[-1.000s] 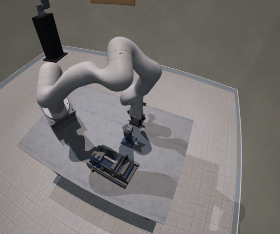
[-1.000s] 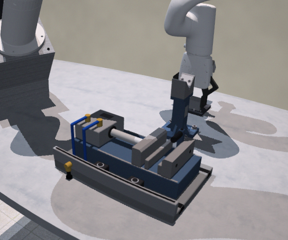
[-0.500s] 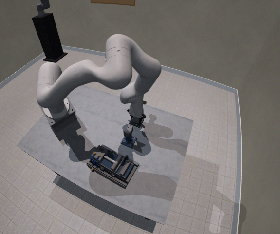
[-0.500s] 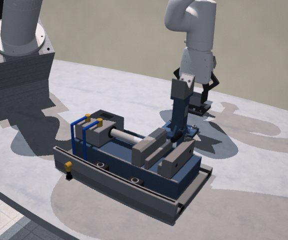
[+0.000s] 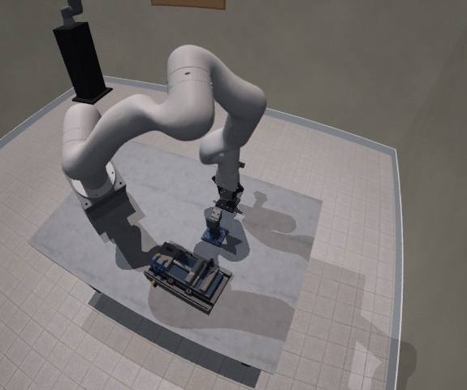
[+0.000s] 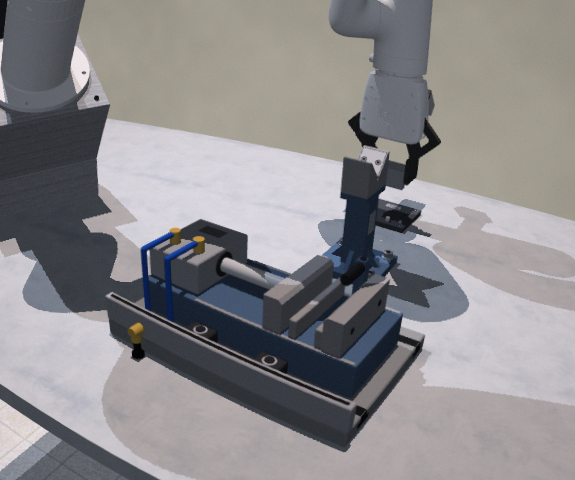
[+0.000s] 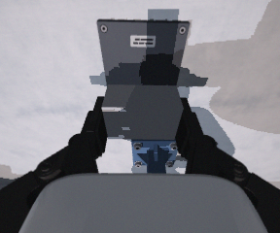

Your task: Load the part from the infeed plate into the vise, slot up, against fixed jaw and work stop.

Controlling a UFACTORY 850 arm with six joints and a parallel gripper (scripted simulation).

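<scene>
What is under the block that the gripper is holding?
The block, clamped in the gripper, hangs in the air. Below and beyond it lies the dark infeed plate, bare except for a label. Nearer, the blue V-block base shows; the block covers the rest.

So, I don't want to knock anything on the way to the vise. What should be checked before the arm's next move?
1. Grip: ok. The black fingers are shut on both sides of the grey rectangular block.
2. Block off the dark infeed plate: ok, it is held above it.
3. Gap to the blue-posted V-block: cannot tell. The block hangs close beside its head.
4. Slot direction: cannot tell. No view shows the slot.
5. Blue vise open: ok. The grey jaws stand apart, with nothing between them.
</scene>
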